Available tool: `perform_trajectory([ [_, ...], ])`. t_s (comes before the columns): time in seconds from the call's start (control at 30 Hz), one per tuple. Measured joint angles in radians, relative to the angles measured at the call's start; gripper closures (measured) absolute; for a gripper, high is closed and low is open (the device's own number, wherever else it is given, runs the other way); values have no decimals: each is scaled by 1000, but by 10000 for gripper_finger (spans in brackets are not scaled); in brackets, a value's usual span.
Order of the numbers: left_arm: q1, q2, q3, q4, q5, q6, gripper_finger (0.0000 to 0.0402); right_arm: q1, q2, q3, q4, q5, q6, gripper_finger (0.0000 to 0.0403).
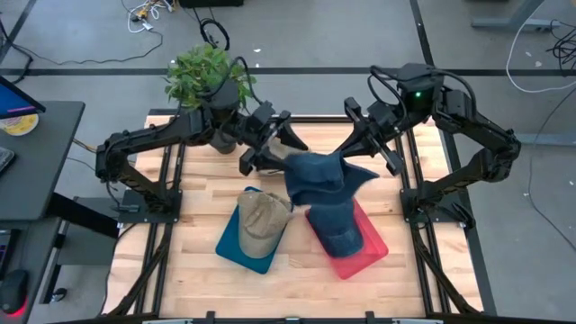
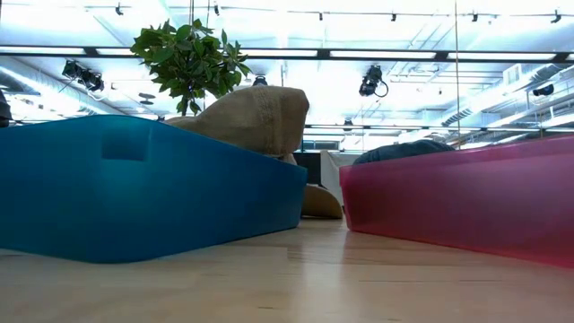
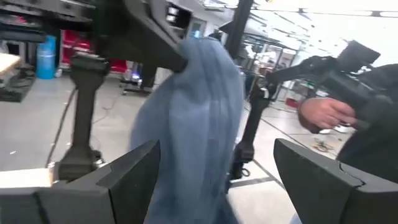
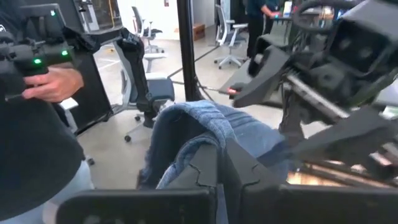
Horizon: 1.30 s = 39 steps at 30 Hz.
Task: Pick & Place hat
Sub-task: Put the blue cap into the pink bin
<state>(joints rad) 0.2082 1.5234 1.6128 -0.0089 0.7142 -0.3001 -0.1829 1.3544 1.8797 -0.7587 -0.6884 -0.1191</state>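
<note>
The right gripper (image 4: 221, 163) has its jaws pressed together on the edge of a blue denim hat (image 1: 317, 175), pinching a fold of the cloth and holding it up above the table (image 1: 198, 270). The left gripper (image 1: 286, 137) has its jaws spread wide apart, one finger (image 3: 134, 171) on either side of the hanging denim; whether they touch the cloth cannot be told.

The denim hat hangs limp and crumpled between the two grippers, over the middle of the table, its lower part draping down toward a second denim hat (image 1: 340, 229) that lies in the red tray (image 1: 373, 247). A tan hat (image 1: 263, 220) sits in the blue tray (image 1: 236, 247) beside it.

Both arms reach in from the far corners of the table toward its centre, the left from beside a potted plant (image 1: 207, 76), the right opposite, wrists angled inward so the grippers face each other. A person's hand (image 4: 56, 84) holding a controller shows in the room behind.
</note>
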Motion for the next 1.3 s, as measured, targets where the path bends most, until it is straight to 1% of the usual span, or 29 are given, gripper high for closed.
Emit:
perform_trajectory([
  [0.3, -33, 54, 0, -4, -5, 28, 84, -1, 0, 0, 23, 29, -24, 403],
  [0.37, -33, 58, 0, -3, -10, 33, 94, -1, 0, 0, 21, 30, -24, 403],
  [0.43, -31, 58, 0, -4, -12, 54, 113, -1, 0, 0, 15, 46, -25, 403],
  [0.53, -31, 58, 0, -2, -12, 130, 162, -1, 0, 0, 10, 78, -23, 402],
  [0.6, -34, 58, 0, -4, -12, 214, 211, -2, 0, 0, 10, 82, -20, 401],
  [0.7, -42, 58, 0, -15, -12, 333, 304, -2, 0, 0, 10, 82, -15, 399],
  [0.73, -44, 58, 0, -25, -12, 369, 342, -2, 0, 0, 10, 88, -7, 399],
  [0.77, -44, 58, 0, -34, -12, 390, 370, -1, 0, 0, 10, 104, 8, 398],
  [0.8, -44, 58, 0, -44, -13, 395, 383, -1, 0, 0, 9, 119, 27, 397],
  [0.83, -43, 58, 0, -49, -15, 397, 386, -1, 0, 0, 7, 128, 48, 393],
  [0.93, -41, 58, 0, -59, -19, 440, 393, -2, 0, 0, 7, 134, 102, 369],
  [1.1, -44, 52, 0, -106, -25, 623, 395, -4, -6, 0, 11, 134, 187, 296],
  [1.2, -47, 40, -1, -172, -72, 777, 396, -21, -25, 0, -1, 134, 242, 245],
  [1.3, -51, 22, -1, -245, -145, 925, 396, -40, -48, 0, -24, 134, 251, 199],
])
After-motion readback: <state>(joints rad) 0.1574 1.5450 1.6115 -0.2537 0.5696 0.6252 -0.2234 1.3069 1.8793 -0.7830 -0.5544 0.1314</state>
